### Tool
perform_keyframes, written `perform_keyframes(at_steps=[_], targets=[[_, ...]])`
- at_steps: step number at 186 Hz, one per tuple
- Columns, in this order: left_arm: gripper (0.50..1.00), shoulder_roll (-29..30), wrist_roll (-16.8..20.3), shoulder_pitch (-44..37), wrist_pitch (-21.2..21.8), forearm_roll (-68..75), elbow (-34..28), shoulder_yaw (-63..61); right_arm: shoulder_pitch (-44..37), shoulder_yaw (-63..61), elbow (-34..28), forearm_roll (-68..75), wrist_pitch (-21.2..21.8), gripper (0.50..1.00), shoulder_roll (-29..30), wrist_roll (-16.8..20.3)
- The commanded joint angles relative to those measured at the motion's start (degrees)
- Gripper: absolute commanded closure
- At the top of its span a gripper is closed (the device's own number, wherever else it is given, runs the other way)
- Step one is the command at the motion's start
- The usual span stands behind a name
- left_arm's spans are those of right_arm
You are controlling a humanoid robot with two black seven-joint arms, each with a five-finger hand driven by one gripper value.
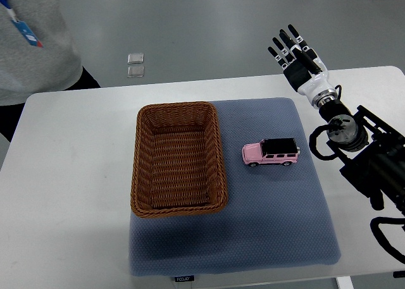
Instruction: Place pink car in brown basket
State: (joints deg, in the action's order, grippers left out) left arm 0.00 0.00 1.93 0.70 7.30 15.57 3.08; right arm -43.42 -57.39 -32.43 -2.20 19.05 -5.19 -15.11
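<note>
pink car (271, 153), black roof, on its wheels

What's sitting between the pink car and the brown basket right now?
Nothing: in the top view only bare blue mat separates the pink car from the brown basket.

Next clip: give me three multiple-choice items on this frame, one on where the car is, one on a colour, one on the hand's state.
1. The pink car sits:
A. in the brown basket
B. on the blue mat, right of the basket
C. in the hand

2. The car's roof is:
A. black
B. white
C. yellow

3. The right hand is:
A. closed on the car
B. inside the basket
C. open, holding nothing

Key: 1 B, the car rests on the mat beside the basket. 2 A, dark roof over pink body. 3 C, fingers spread above the table's far edge.
</note>
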Motion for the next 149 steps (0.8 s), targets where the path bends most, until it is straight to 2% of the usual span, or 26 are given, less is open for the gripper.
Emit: perform_keyframes(at_steps=[1,38,68,70,93,103,117,149], targets=[[0.5,0.0,0.0,0.0,0.0,0.0,0.07,0.0,0.01,0.0,0.0,0.0,-0.15,0.589,0.0,0.0],[0.5,0.0,0.0,0.0,0.0,-0.09,-0.02,0.26,-0.26,0.26,-0.26,-0.61,0.2,0.589,0.0,0.26],[0.5,0.0,0.0,0.09,0.09,-0.18,-0.11,0.44,-3.07,4.31,-0.26,-8.35,2.13,0.589,-2.64,1.84],[0.5,0.0,0.0,0.09,0.0,-0.18,-0.11,0.52,-4.47,7.73,-0.35,-13.52,2.49,0.589,-4.74,2.98],[0.5,0.0,0.0,0.09,0.0,-0.18,-0.28,0.53,-9.4,15.38,-2.2,-24.61,5.74,0.591,-10.81,5.36],[0.5,0.0,0.0,0.0,0.0,-0.18,-0.28,0.35,-12.03,19.95,-6.58,-30.14,7.84,0.591,-15.37,8.43],[0.5,0.0,0.0,0.0,0.0,-0.18,-0.28,0.26,-14.76,25.83,-13.44,-36.38,9.43,0.589,-20.73,10.89],[0.5,0.0,0.0,0.0,0.0,-0.18,-0.19,0.35,-18.36,40.34,-31.98,-47.28,11.01,0.589,-30.58,11.33]])
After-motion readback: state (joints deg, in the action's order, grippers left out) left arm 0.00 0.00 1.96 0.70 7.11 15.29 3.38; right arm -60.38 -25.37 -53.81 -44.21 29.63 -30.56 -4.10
